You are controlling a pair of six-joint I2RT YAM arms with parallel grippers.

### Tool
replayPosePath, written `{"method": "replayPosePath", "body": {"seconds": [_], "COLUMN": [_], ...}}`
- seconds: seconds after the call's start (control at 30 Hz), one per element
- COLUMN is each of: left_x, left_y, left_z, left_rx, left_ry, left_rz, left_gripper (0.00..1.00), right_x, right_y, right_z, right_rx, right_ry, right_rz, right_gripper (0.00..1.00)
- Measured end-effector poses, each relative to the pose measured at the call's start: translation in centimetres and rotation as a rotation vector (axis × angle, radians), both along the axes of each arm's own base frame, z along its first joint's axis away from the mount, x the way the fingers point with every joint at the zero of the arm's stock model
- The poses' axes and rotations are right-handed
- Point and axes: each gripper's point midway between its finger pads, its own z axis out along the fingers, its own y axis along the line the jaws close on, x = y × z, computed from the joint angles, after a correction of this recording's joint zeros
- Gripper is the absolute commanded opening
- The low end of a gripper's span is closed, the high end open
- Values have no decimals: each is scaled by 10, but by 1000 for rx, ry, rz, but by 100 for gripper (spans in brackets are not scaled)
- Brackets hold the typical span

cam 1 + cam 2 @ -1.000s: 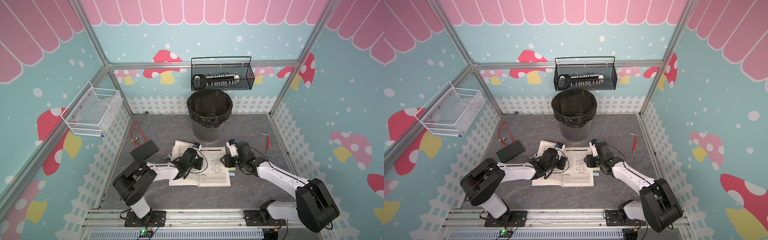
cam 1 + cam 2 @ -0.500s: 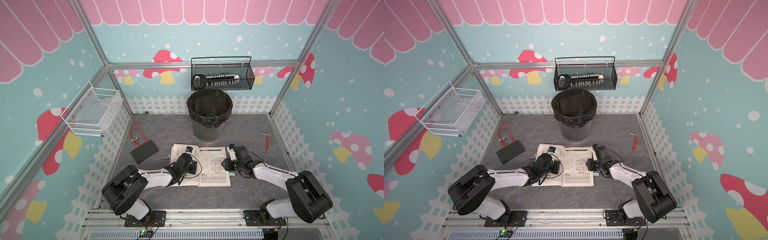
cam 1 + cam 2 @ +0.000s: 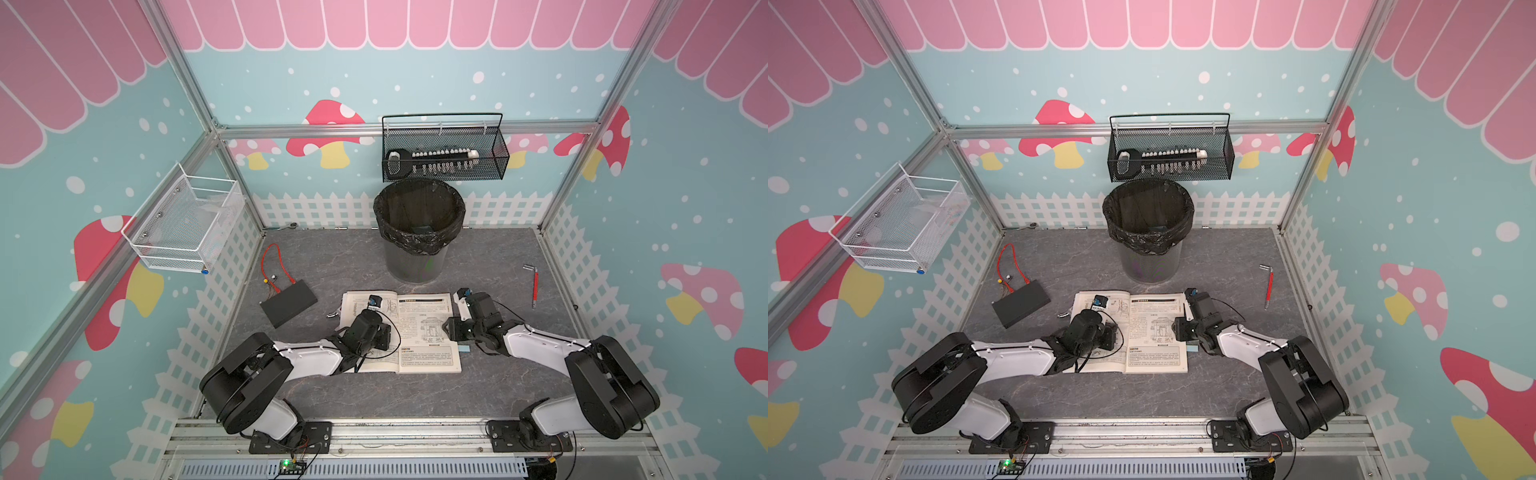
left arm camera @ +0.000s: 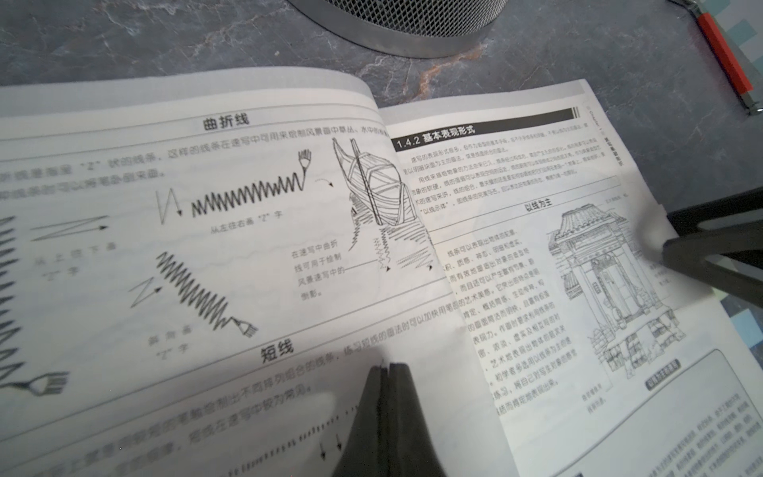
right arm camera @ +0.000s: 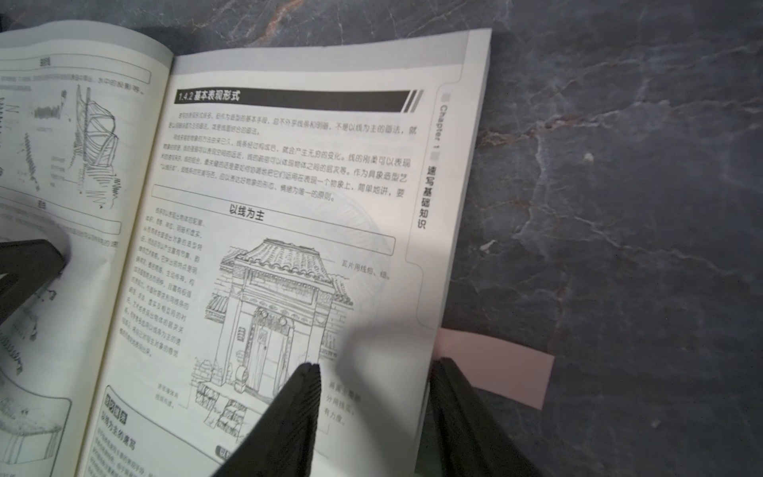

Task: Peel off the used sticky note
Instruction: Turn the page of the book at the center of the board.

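The note (image 5: 501, 367) is only partly seen. Its inner end is lost at the edge of the book (image 5: 289, 186), and one finger (image 5: 454, 396) of the right tool (image 5: 377, 363) covers a bit more of it. It looks pink in the right wrist view; the pale blue one in both top views is another note. In the top views the right arm hides it, and the tips of both tools are hidden too. The note sticks out from the side of the book nearest the right edge of the counter (image 3: 415, 395). The right tool is open and holds nothing. One finger rests on the page with the gate drawing. The other stands at the book's rim, on or just over the note's near end; I cannot tell which. The note is a short strip lying flat. Its long way runs from the book toward the counter's right edge, and its free end points that way. The left tool (image 4: 388, 369) is closed tight, with its tip on the left page.
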Motion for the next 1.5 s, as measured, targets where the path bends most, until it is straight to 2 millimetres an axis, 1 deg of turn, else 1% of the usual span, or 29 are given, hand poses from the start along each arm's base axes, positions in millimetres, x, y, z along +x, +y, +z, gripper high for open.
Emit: {"method": "replayPosePath", "body": {"seconds": [0.33,0.67,1.03,1.5], "left_x": [-2,-1,-1,-2], "left_y": [2,2,2,3], "left_z": [-3,-4,-4,-9], "left_rx": [-1,-2,-3,4], "left_ry": [7,5,4,11], "left_rz": [7,8,8,9], "left_gripper": [0,0,0,0], "right_x": [0,6,7,8], "right_y": [0,2,4,14], "right_z": [-2,7,9,10], "right_rx": [-5,2,-3,29], "right_ry": [5,-13,-17,-23], "right_rz": [-2,-1,1,27], "right_gripper": [49,49,49,48]}}
